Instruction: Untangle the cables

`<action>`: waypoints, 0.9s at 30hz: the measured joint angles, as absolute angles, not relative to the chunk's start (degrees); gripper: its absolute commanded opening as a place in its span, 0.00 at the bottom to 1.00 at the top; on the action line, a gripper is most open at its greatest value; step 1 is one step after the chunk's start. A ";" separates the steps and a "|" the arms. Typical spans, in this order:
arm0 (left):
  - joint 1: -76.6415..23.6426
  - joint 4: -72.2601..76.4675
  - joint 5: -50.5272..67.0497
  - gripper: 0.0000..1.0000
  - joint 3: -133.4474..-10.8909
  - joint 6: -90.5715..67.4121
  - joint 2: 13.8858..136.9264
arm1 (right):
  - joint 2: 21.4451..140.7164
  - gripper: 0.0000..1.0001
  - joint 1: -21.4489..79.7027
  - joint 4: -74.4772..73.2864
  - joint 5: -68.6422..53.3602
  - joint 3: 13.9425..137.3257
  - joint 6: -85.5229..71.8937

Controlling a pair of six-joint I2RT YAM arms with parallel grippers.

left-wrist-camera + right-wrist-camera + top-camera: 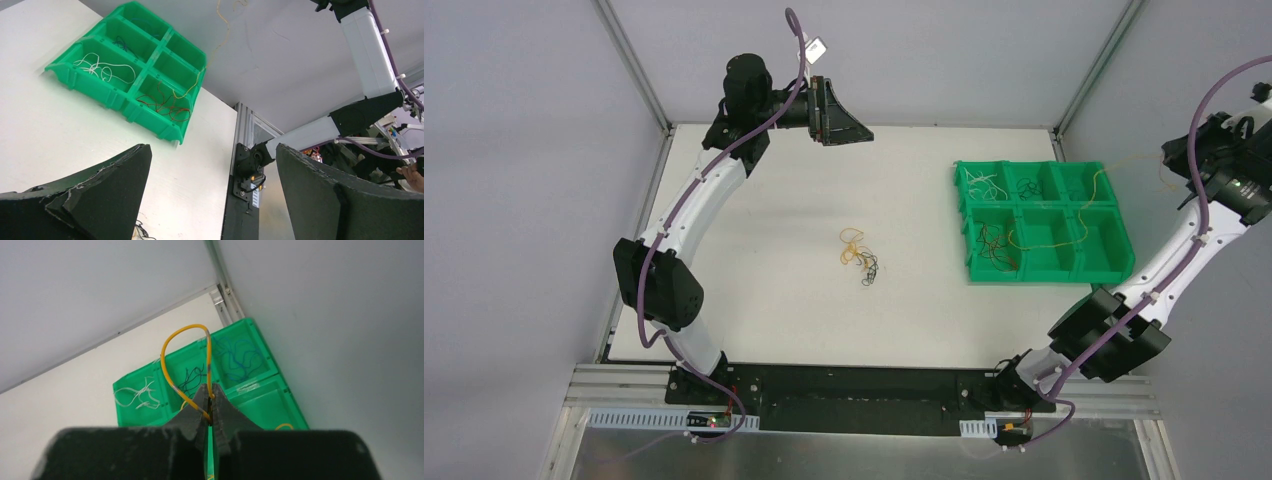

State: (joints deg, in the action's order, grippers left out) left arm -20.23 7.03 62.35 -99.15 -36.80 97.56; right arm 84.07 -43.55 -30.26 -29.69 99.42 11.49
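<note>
A small tangle of yellow-orange and dark cables (861, 258) lies mid-table; its edge shows in the left wrist view (140, 231). My right gripper (1169, 160) is raised to the right of the green bin (972, 268) and is shut on a yellow cable (170, 355). The cable loops above the fingertips (210, 390) and trails down into the bin (1092, 192). My left gripper (839, 125) is open and empty, held high at the back left, far from the tangle. Its jaws (212, 150) stand wide apart.
The bin (125, 107) has several compartments holding white cables (100, 67), blue cables (240, 357), dark cables (190, 380) and red cables (162, 102). Grey enclosure walls stand close around the table. The arm bases sit on a black rail (854, 385) at the near edge.
</note>
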 measured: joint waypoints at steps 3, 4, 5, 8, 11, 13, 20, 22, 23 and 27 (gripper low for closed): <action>-20.23 7.68 62.37 1.00 -99.13 -37.15 97.82 | 86.83 0.00 -45.65 -30.37 -29.67 102.76 11.55; -20.18 8.03 62.37 1.00 -99.13 -37.34 97.95 | 87.77 0.00 -46.48 -30.41 -29.67 104.25 11.68; -20.18 8.36 62.37 1.00 -99.13 -37.58 98.21 | 88.51 0.00 -47.22 -30.37 -29.69 105.54 12.01; -20.16 9.15 62.37 1.00 -99.13 -38.39 99.15 | 89.01 0.00 -48.05 -30.37 -29.80 106.74 12.62; -20.18 9.69 62.37 1.00 -99.13 -39.35 100.49 | 89.01 0.00 -47.90 -30.57 -30.28 106.65 12.82; -20.18 10.02 62.37 1.00 -99.13 -39.86 101.32 | 88.75 0.00 -47.42 -30.48 -30.46 105.93 13.04; -20.16 10.52 62.41 1.00 -99.13 -40.77 102.04 | 87.46 0.00 -43.68 -29.89 -28.97 98.08 13.17; -20.16 10.52 62.39 1.00 -99.13 -40.99 102.04 | 86.78 0.00 -41.76 -29.61 -28.16 94.11 13.19; -20.14 10.55 62.39 1.00 -99.13 -41.10 102.04 | 86.54 0.00 -40.64 -29.63 -27.94 92.27 13.17; -20.12 10.92 62.39 1.00 -99.09 -41.19 102.04 | 86.11 0.00 -36.93 -29.30 -27.92 86.46 12.03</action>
